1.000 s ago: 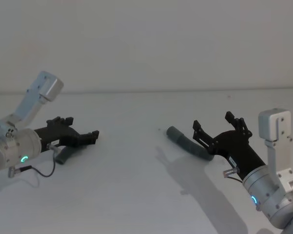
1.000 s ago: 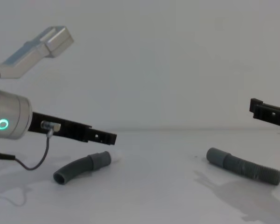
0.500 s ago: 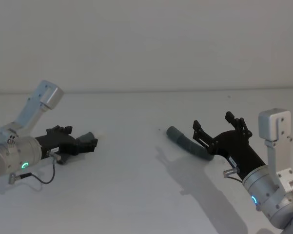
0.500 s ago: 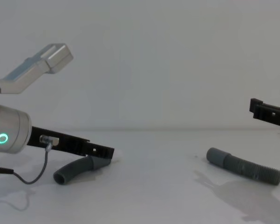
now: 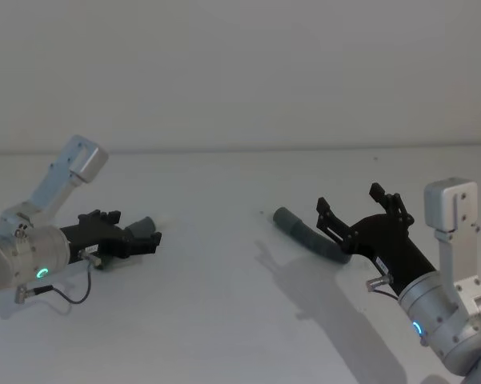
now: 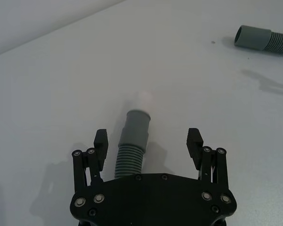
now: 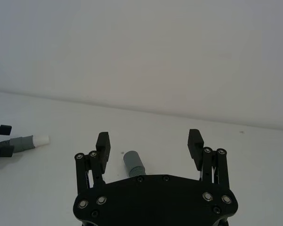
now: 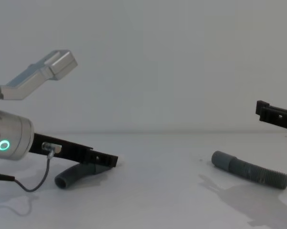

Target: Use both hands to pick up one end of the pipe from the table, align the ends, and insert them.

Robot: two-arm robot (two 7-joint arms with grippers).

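the left gripper (image 6: 148,140) is being lowered onto the nearer corrugated hose piece (image 6: 130,157) at the robot's left. over the last second it is being brought from above the piece down toward the piece's own level. the piece is now being straddled, with the jaws spread wide on either side of the ribbed section just behind the smooth grey cuff (image 6: 135,123). nothing is being gripped yet: gaps are being left between both jaws and the ribs. the piece is lying flat on the table (image 5: 224,320), its pale tip (image 7: 41,140) pointing toward the middle. the approach on this side is being judged as not yet finished, so lowering the open jaws further is likely the next move called for.

farther out on the right, the right gripper (image 5: 350,202) is being held where it was, raised over the tail of the other hose piece (image 8: 252,172), its jaws likewise spread and empty. that piece is lying on the table with its plain socket cuff (image 8: 221,160) turned toward the left. the two cuffs are lying well apart, so lifting, aligning and inserting are all being judged as not yet done.
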